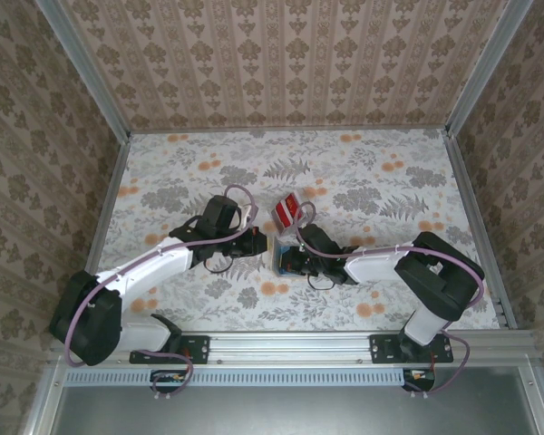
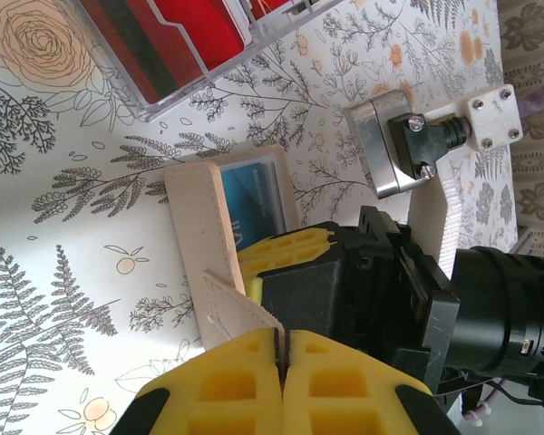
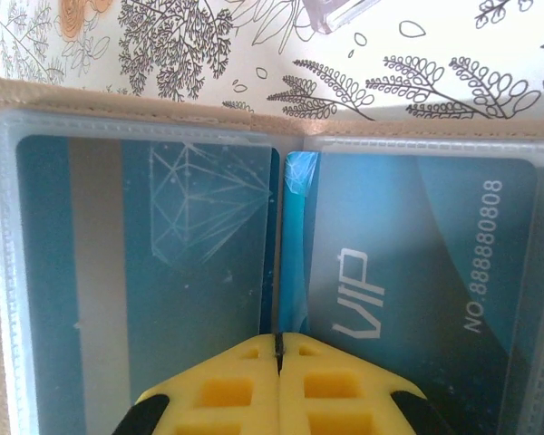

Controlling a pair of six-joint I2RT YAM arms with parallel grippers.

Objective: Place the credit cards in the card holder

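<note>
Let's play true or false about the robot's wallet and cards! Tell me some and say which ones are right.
1. The red cards sit in a clear tray. True.
2. The card holder is folded shut. False: it lies open.
3. A blue card inside it says VIP. True.
4. The left gripper has its jaws wide open. False: they are shut on the card holder's tan flap.
</note>
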